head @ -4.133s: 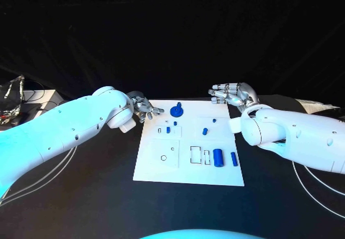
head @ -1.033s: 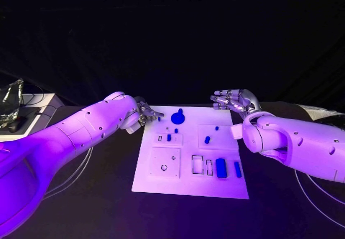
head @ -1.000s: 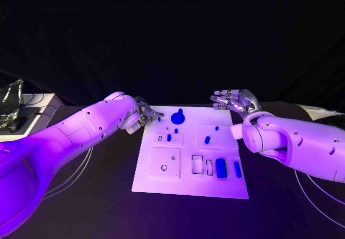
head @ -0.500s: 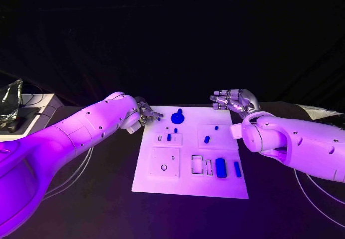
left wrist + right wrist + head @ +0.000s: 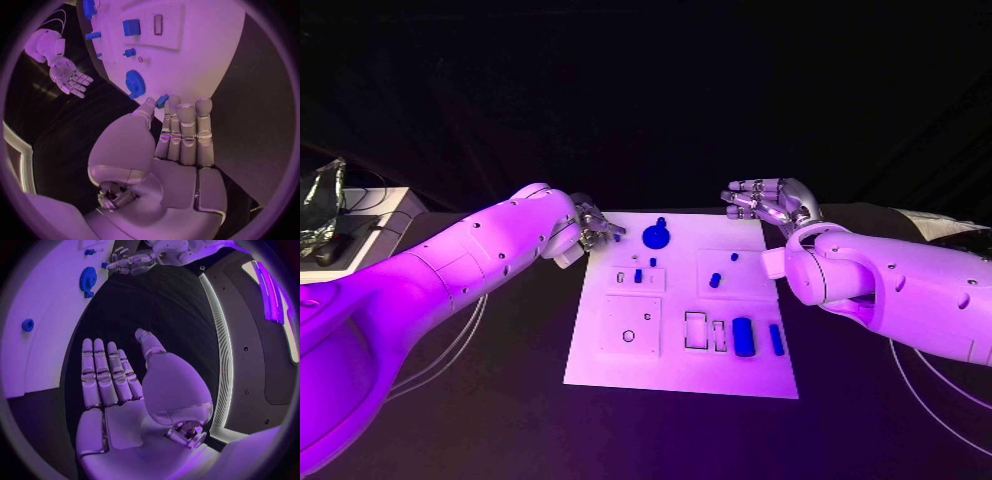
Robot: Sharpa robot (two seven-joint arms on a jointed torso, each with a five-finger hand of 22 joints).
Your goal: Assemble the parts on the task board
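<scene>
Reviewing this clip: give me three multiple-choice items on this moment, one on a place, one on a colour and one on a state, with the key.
1. Where does the gear lie?
A. at the far end of the task board
B. at its near end
C. off the board

2. What colour is the small part that the left hand pinches?
A. red
B. blue
C. green

3. How is the right hand?
A. gripping the gear
B. pressing on the board
C. open, palm inward and down, holding nothing

Key: 1 A, the gear sits by the far edge. 2 B, a blue piece shows at its fingertips. 3 C, its fingers are spread and bare.
</scene>
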